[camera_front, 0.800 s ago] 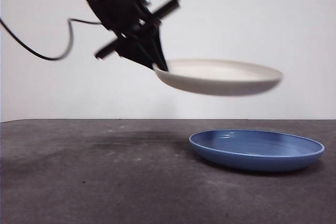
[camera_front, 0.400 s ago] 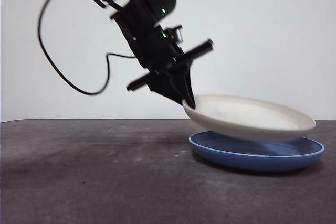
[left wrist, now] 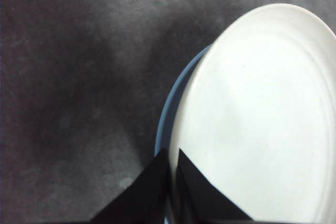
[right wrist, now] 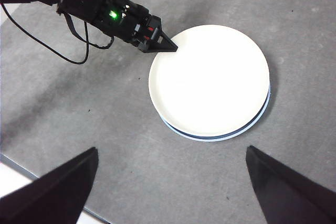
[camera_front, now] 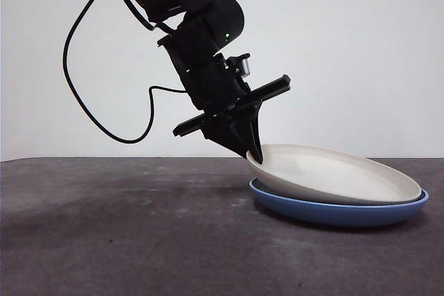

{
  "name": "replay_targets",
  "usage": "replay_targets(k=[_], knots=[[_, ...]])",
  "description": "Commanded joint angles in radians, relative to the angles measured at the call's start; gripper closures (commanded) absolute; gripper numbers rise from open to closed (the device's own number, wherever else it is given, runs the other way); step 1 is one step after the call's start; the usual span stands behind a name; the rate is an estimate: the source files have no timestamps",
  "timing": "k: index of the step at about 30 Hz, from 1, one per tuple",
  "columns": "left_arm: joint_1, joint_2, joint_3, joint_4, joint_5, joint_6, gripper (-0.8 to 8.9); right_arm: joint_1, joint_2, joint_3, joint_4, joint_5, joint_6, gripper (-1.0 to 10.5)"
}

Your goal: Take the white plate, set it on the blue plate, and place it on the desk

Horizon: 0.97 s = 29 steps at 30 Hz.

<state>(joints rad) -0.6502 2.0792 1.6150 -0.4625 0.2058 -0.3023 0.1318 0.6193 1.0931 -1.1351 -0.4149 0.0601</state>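
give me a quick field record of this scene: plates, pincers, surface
white plate: lying in the blue plate, tilted, held edge higher
blue plate: flat on the desk
left pincer: shut on the white plate's rim
right pincer: open, high above the plates, holding nothing
desk: dark grey, mottled
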Motion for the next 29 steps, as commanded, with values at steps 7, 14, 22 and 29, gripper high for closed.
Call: replay_targets(k=[7, 14, 22, 29], knots=[[-0.027, 0.027, 0.03, 0.013, 0.0, 0.006, 7.94, 0.004, 0.005, 0.021, 0.008, 0.004, 0.012, 4.9], [-0.042, 0.027, 0.03, 0.007, -0.001, 0.006, 5.77, 0.004, 0.005, 0.021, 0.006, 0.004, 0.011, 4.9], [-0.044, 0.027, 0.032, -0.013, 0.0, 0.008, 4.28, 0.004, 0.005, 0.021, 0.005, 0.004, 0.011, 4.9], [-0.043, 0.019, 0.093, -0.131, 0.0, 0.055, 4.29, 0.004, 0.005, 0.021, 0.004, 0.004, 0.011, 4.9]])
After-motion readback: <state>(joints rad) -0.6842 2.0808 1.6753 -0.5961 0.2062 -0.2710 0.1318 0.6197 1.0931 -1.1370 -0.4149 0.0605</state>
